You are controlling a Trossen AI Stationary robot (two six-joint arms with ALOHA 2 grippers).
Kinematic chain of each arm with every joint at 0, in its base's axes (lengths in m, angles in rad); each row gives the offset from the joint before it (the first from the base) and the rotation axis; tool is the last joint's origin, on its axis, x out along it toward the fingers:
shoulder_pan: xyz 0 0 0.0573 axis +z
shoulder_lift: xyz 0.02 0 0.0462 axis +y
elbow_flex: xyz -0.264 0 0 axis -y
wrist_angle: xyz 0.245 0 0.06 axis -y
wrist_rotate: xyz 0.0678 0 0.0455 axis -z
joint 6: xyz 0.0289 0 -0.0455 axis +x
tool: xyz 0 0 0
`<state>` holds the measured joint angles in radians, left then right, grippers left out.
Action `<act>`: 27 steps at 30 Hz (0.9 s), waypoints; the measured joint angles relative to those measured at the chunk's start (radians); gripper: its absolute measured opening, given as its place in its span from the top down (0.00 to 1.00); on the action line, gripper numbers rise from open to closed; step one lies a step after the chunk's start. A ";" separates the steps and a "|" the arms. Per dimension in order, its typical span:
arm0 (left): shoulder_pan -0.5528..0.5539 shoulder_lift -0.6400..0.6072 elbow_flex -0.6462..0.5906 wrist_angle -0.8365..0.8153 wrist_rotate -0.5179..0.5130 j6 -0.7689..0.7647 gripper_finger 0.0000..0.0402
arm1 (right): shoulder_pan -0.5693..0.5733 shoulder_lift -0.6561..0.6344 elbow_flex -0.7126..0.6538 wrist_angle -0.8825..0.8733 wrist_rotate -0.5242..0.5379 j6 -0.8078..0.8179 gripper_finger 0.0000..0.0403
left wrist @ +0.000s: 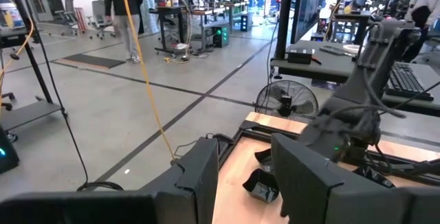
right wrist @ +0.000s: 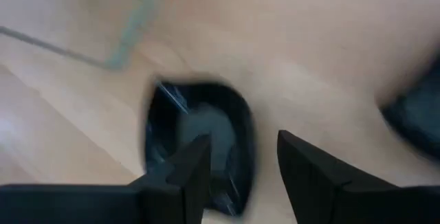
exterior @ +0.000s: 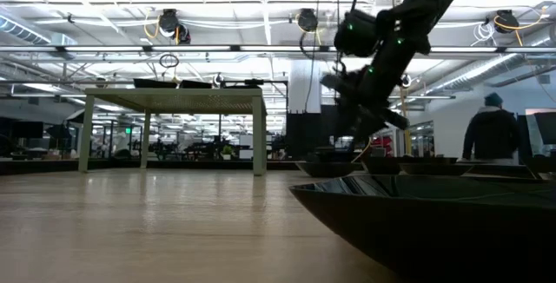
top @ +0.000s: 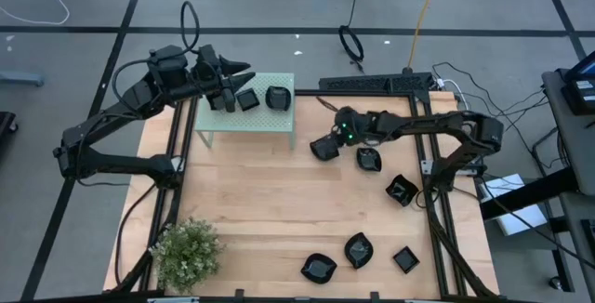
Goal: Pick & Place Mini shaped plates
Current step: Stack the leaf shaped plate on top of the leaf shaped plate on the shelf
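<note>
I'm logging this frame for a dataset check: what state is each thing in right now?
Left claw: open, empty, over the stand.
Right claw: open, over a plate on the table.
Plate under right claw: flat on the table, not gripped.
Stand: upright, holding three plates.
Five more plates: loose on the table.
Plant: upright at the table's near left corner.

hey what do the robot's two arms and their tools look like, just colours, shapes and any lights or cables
Both arms are dark, nearly black, built of slim jointed links. The left tool and the right tool each end in two flat, blunt black fingers. A small green light glows on the right arm's wrist. A black cable loops up above the left arm's wrist.
</note>
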<state>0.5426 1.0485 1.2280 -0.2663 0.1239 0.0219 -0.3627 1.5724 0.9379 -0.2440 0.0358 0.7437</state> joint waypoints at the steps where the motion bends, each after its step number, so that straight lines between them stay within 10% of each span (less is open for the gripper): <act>1: 0.000 0.000 0.000 0.000 0.000 0.000 0.65 | -0.018 0.001 -0.001 -0.036 -0.036 0.025 0.61; 19: -0.001 0.000 0.000 0.000 0.000 0.001 0.65 | -0.065 0.113 -0.001 -0.017 -0.143 -0.026 0.63; 27: 0.000 0.000 0.000 0.000 0.000 0.025 0.65 | -0.061 0.109 0.000 -0.012 -0.145 -0.049 0.82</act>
<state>0.5423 1.0481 1.2282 -0.2668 0.1242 0.0473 -0.4240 1.6817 0.9379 -0.2562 -0.1090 0.6952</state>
